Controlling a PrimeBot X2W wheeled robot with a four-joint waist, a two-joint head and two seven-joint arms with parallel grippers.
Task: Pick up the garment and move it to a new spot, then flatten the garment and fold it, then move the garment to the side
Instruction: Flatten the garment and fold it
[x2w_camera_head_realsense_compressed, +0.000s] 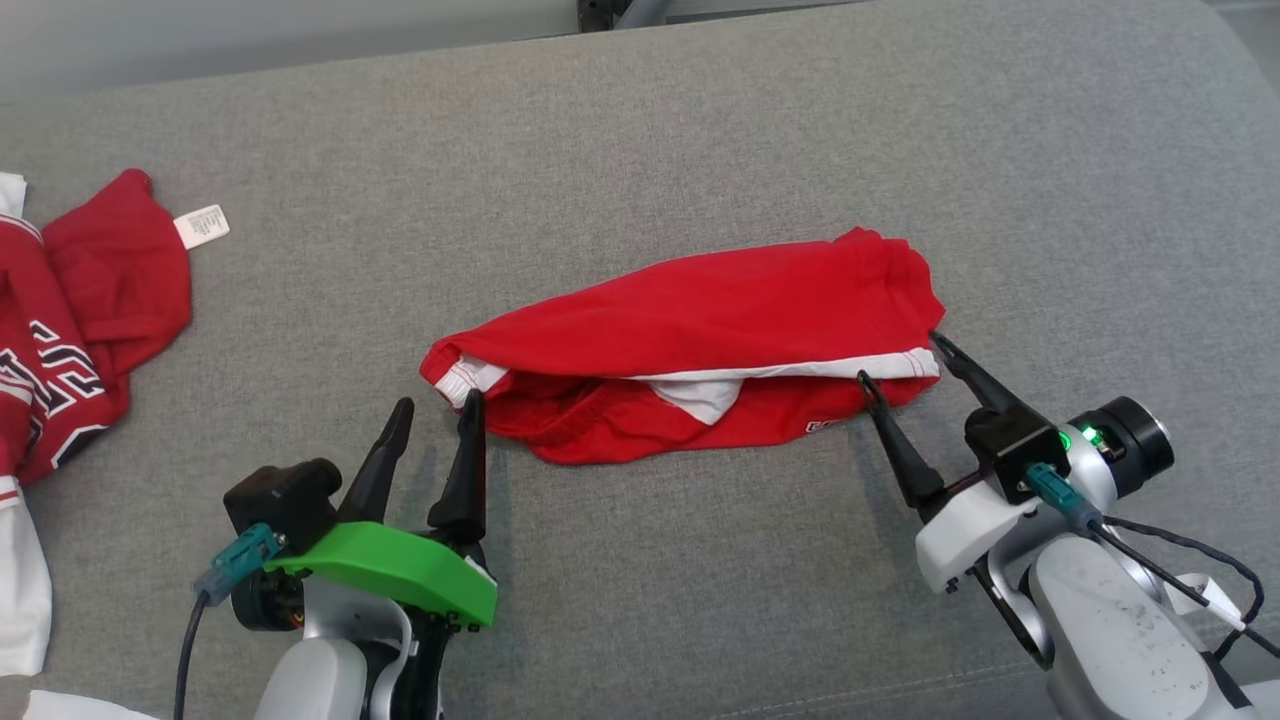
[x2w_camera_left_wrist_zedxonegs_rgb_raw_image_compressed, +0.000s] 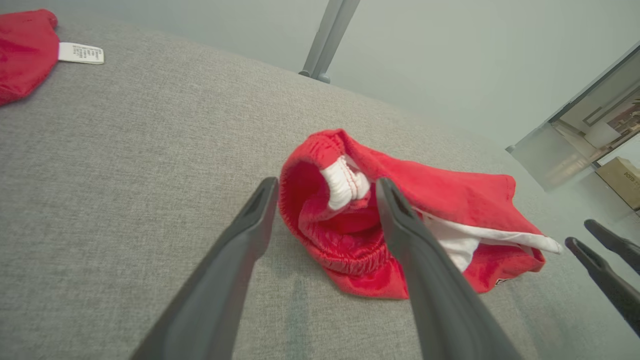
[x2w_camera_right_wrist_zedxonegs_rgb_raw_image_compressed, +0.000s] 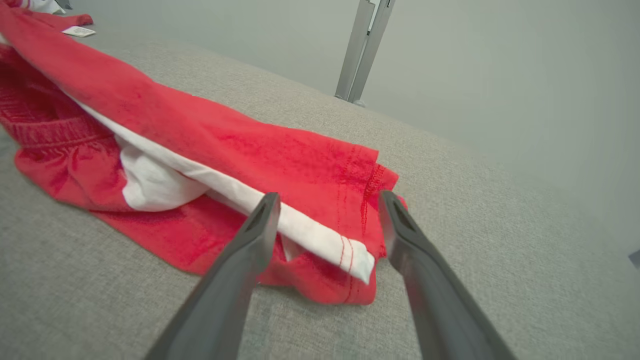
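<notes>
Looking at red shorts (x2w_camera_head_realsense_compressed: 700, 330) stretched left-to-right across mid-frame on the grey fabric tabletop (x2w_camera_head_realsense_compressed: 640, 600). Bracketed at both ends: left end effector (x2w_camera_head_realsense_compressed: 438, 402) by the waistband (x2w_camera_left_wrist_zedxonegs_rgb_raw_image_compressed: 345, 185) at lower left, right end effector (x2w_camera_head_realsense_compressed: 902, 358) at the hem (x2w_camera_right_wrist_zedxonegs_rgb_raw_image_compressed: 370, 185) on the right. Both spread wide, gripping nothing. Roughly equal reach either side. Spare red-and-white clothes (x2w_camera_head_realsense_compressed: 70, 320) at far left, pale wall (x2w_camera_left_wrist_zedxonegs_rgb_raw_image_compressed: 450, 50) and metal post (x2w_camera_left_wrist_zedxonegs_rgb_raw_image_compressed: 327, 40) behind.

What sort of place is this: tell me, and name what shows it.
Probably an indoor room set up for folding laundry: a grey upholstered surface, a red garment on it with more red-and-white clothes at left, and a metal post by a bare wall.
</notes>
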